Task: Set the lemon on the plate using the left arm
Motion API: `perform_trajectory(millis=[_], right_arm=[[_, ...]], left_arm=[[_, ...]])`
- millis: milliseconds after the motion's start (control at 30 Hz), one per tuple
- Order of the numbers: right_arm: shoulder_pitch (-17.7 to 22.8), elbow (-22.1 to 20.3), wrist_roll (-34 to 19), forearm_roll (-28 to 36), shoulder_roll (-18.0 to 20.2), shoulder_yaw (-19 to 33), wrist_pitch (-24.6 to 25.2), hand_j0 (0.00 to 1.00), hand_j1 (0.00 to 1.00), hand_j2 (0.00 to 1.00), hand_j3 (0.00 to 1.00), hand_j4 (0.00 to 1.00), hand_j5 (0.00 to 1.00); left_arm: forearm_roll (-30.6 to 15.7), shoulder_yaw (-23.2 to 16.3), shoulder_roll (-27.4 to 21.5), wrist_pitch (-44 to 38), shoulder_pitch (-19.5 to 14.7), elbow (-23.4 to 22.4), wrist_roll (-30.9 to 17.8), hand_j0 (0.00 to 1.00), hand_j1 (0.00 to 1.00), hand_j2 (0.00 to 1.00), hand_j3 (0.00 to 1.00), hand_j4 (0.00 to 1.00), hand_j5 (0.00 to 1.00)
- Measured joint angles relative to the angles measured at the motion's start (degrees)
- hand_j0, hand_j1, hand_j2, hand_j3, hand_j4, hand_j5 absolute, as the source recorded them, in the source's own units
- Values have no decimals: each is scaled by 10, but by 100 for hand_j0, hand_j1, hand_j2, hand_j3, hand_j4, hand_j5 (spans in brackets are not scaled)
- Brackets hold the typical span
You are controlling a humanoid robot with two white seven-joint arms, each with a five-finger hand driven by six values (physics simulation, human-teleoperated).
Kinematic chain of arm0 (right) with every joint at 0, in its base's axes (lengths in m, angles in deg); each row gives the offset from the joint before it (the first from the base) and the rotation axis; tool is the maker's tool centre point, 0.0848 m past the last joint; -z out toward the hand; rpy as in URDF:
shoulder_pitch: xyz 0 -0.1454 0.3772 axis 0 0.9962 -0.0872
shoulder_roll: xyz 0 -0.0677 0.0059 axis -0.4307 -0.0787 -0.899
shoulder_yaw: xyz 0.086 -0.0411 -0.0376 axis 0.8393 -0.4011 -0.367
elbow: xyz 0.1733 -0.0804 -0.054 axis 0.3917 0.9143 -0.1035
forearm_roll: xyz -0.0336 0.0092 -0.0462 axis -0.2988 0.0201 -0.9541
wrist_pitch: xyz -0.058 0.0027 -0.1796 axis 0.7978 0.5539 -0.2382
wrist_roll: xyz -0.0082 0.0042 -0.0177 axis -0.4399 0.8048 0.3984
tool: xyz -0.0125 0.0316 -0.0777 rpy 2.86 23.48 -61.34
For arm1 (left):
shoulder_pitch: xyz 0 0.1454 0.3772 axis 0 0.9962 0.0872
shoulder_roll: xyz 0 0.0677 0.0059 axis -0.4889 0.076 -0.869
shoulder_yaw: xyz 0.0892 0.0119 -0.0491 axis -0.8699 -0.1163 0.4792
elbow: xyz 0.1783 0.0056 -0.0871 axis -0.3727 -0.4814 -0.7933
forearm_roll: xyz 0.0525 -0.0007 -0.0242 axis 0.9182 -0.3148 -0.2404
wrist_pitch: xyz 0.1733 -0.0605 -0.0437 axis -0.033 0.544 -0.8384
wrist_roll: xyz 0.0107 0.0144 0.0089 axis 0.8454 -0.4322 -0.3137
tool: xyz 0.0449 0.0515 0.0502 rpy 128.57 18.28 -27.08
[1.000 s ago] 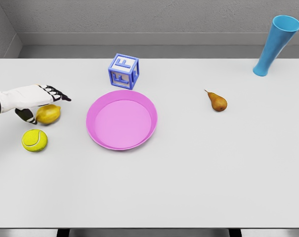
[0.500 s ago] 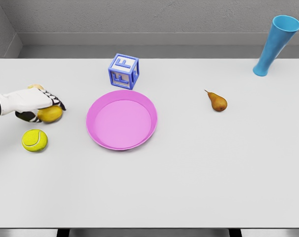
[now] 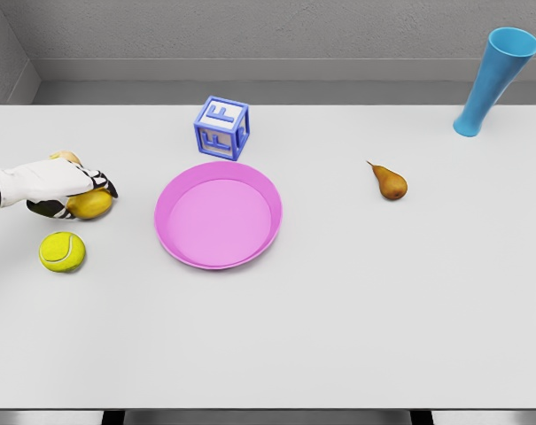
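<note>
Head view: left hand [image 3: 62, 183] has fingers [image 3: 99, 184] curled over the lemon [image 3: 90, 204], gripping it at the table's left edge, w/ the plate [image 3: 218, 214] empty nearby to the right. Risks – grip looks top-heavy, so the round fruit could squirt out on lift & roll; the tennis ball [image 3: 62, 251] sits just beside and could get knocked. Surface: plain white table [image 3: 338, 310], grey wall behind – block [image 3: 221, 127], pear [image 3: 391, 183], blue vase [image 3: 494, 81] well apart.

White table [image 3: 338, 336]; grey textured wall [image 3: 250, 27] behind.
</note>
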Motion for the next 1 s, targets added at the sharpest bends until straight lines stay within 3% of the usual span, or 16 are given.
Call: perform_trajectory(millis=[1000], right_arm=[[0, 0, 0, 0, 0, 0, 0, 100, 100, 100, 100, 100, 100]], left_arm=[[-37, 7, -4, 0, 1, 64, 4, 59, 59, 59, 59, 59, 59]])
